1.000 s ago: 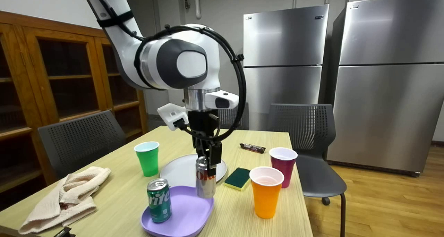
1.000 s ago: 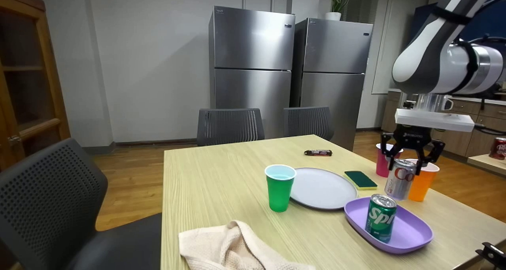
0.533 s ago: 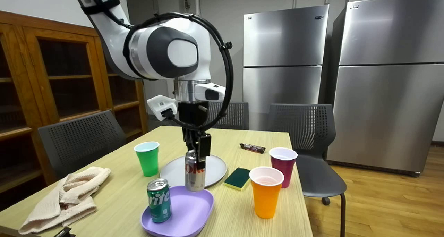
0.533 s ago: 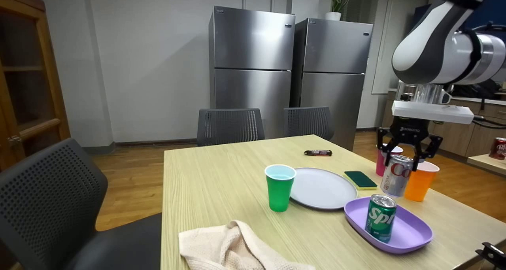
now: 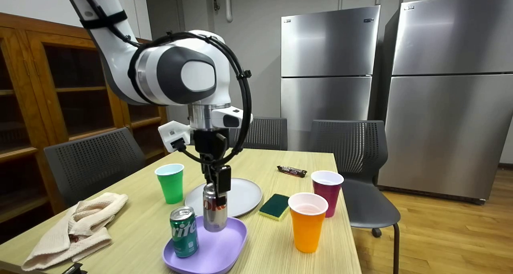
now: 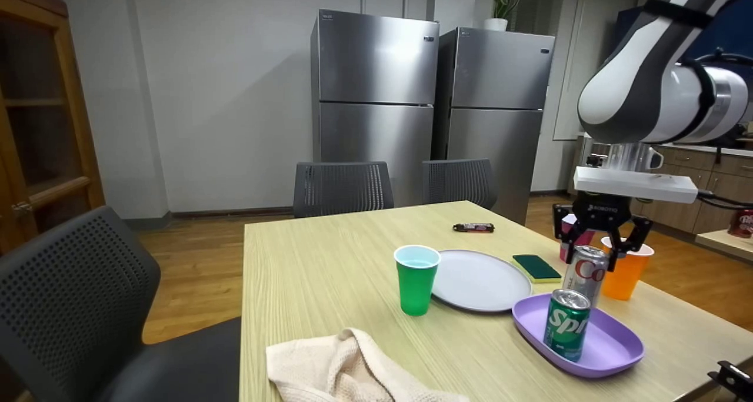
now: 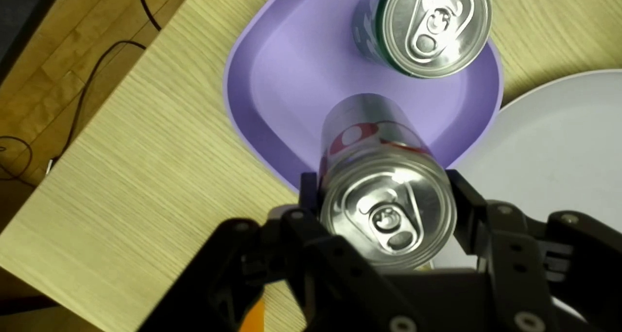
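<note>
My gripper is shut on a silver Diet Coke can, one finger on each side near its top. Upright or nearly so, the can is over the far part of a purple tray; whether its base touches the tray I cannot tell. In the wrist view the can's lid sits between the fingers. A green Sprite can stands upright in the tray, and in that exterior view it hides the Coke can's lower part. Beside the tray lies a grey plate.
On the wooden table are a green cup, an orange cup, a maroon cup, a green and yellow sponge, a wrapped bar and a beige cloth. Dark chairs stand around the table.
The Coke can, held throughout, has come across from the tray's side to over the tray. It rose slightly, then went down. The Sprite can and tray have not moved.
</note>
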`<move>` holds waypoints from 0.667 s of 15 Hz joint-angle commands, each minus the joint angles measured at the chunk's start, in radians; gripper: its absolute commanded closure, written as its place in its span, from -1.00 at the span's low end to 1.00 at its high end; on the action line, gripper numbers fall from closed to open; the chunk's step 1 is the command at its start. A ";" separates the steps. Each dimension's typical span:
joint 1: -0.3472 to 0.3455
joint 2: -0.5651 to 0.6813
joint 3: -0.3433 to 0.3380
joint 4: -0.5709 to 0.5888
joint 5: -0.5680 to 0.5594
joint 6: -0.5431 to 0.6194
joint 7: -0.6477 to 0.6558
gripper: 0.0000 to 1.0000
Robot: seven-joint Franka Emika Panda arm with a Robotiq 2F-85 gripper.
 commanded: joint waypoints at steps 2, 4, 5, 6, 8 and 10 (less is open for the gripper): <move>0.012 0.091 0.002 0.013 -0.062 0.098 0.096 0.23; 0.029 0.140 -0.010 0.022 -0.061 0.133 0.106 0.23; 0.040 0.163 -0.016 0.027 -0.056 0.147 0.108 0.23; 0.053 0.185 -0.024 0.031 -0.050 0.162 0.110 0.23; 0.077 0.224 -0.036 0.043 -0.035 0.183 0.106 0.23; 0.097 0.231 -0.049 0.053 -0.028 0.193 0.100 0.23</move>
